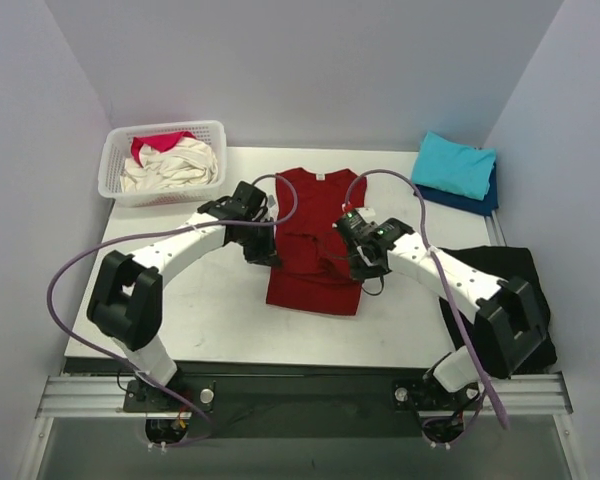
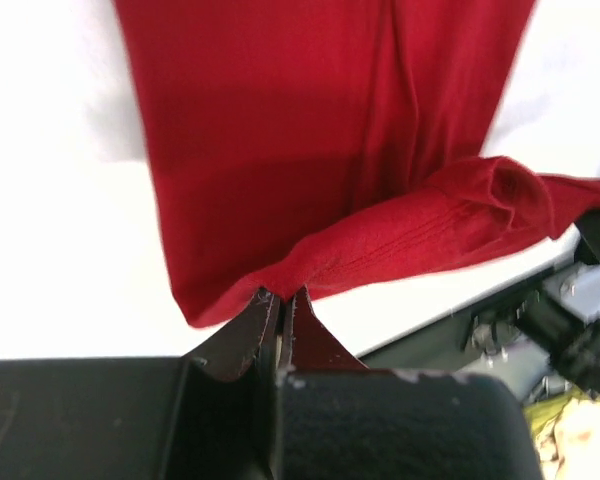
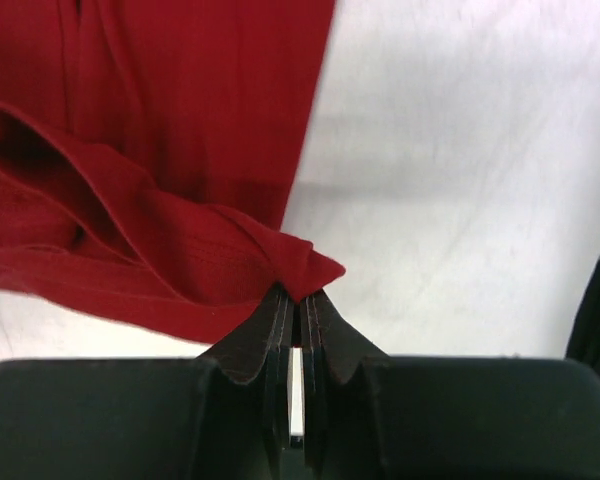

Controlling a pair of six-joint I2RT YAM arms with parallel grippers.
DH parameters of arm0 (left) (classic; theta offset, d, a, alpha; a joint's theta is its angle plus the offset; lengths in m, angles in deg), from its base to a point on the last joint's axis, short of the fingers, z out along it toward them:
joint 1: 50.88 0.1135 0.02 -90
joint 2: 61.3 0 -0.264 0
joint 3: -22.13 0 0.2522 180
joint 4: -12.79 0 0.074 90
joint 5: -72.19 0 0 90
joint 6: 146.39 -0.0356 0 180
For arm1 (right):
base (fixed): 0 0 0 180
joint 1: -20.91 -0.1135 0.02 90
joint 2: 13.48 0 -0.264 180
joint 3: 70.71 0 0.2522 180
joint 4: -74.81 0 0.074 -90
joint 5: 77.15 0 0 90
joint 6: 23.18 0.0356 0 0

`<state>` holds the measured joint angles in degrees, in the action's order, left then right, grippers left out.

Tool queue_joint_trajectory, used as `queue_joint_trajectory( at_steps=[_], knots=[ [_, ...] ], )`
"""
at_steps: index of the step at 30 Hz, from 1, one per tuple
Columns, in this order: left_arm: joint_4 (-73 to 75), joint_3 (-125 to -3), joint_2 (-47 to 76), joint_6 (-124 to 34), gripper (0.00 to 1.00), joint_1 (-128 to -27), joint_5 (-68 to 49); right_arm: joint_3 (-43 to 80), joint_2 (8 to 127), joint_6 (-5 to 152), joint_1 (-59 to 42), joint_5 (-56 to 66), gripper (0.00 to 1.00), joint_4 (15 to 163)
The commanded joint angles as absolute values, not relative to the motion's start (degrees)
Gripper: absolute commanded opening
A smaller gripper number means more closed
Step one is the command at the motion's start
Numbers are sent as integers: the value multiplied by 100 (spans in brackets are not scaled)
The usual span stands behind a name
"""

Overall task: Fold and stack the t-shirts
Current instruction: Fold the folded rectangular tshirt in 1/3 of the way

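So the left gripper (image 2: 280,298) is pinching one hem corner of the soft dark red cotton t-shirt (image 1: 315,200), and the right gripper (image 3: 300,292) is pinching the other, both jaws squeezing tight.

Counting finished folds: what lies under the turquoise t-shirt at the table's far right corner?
A navy blue t-shirt lies under the turquoise t-shirt, only its near and right edges showing. The rest is covered, so anything else beneath cannot be seen.
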<state>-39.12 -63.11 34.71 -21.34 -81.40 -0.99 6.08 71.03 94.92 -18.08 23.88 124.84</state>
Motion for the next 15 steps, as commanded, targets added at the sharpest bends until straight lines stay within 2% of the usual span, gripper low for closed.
queue_joint_trajectory(
  at_steps=[1, 13, 15],
  knots=[
    [-3798, -6984, 3897, -2404, 0, -7892, -287, 1211, 7537, 8889, -1567, 2252, 0, 12241],
    [-4280, -8926, 5857, -2765, 0, -7444, -75, 2558, 9111, 8633, -933, 1944, 0, 12206],
    [-4473, -9269, 6120, -2773, 0, -7391, -102, 2724, 9269, 8686, -802, 1944, 10, 12232]
  ],
)
